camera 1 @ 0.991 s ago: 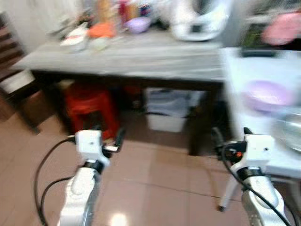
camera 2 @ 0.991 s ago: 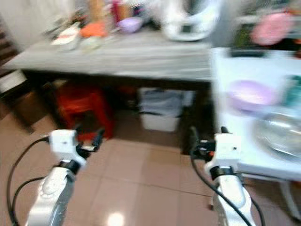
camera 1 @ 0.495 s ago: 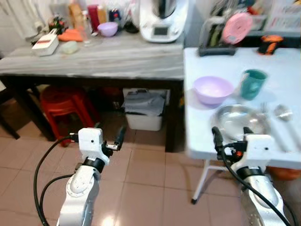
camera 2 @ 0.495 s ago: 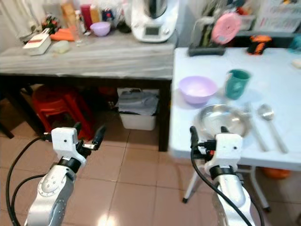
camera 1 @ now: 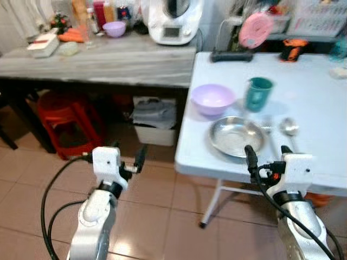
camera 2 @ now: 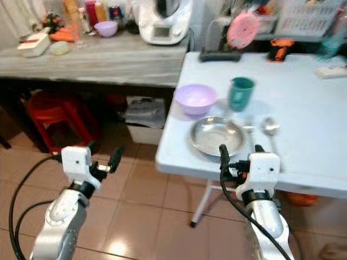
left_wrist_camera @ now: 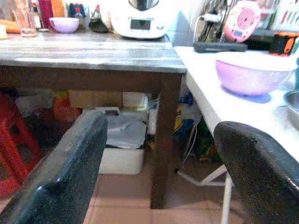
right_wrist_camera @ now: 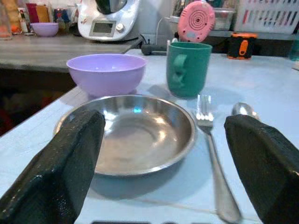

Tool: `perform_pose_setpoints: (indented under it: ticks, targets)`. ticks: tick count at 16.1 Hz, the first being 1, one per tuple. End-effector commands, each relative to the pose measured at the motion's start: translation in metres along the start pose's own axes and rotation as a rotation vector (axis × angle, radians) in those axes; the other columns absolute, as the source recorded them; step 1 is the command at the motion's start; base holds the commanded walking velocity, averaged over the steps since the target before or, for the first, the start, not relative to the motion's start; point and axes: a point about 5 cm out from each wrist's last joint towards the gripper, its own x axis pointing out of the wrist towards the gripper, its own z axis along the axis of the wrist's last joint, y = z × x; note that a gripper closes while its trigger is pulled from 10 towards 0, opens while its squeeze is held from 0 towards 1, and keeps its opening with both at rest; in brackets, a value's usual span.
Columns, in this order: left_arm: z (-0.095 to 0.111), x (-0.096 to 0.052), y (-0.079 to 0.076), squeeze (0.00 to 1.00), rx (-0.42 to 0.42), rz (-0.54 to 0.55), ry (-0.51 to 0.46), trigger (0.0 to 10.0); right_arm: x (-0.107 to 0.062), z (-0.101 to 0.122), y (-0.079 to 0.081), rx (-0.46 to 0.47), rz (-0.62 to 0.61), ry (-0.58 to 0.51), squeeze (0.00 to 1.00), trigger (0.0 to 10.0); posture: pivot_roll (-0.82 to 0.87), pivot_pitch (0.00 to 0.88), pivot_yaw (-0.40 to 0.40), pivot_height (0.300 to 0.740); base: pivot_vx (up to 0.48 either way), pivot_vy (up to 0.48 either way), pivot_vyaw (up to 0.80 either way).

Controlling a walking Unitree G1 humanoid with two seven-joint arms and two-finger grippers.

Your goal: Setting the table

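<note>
Both grippers spread, empty: right gripper (right_wrist_camera: pixel 159 154) facing steel bowl (right_wrist_camera: pixel 128 133) on table (camera 1: pixel 317 95); left gripper (left_wrist_camera: pixel 161 168) over floor.

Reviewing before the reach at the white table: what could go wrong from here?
1. The steel plate lies near the white table's front edge, just ahead of the open right gripper; a low approach might push it instead of grasping.
2. The fork and spoon lie flat and close together beside the plate, probably hard to pick singly.
3. The green cup and purple bowl stand just behind the plate; overreach could knock them.
</note>
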Motion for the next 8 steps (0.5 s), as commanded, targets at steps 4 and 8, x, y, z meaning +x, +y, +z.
perform_pose_setpoints:
  ticks: [4,8]
  targets:
    - [-0.0029,-0.0040,0.0075,0.00,0.030,0.020,0.019,10.0,0.0011,0.0005,0.0056,0.008,0.017,0.000,0.00,10.0,-0.08,0.059,0.050,0.740,0.000,-0.085,0.00]
    - [-0.0019,-0.0035,0.0065,0.00,0.003,0.001,0.006,10.0,0.0008,0.0003,0.0061,0.008,0.018,0.001,0.00,10.0,-0.09,0.062,0.053,0.740,0.000,0.000,0.00]
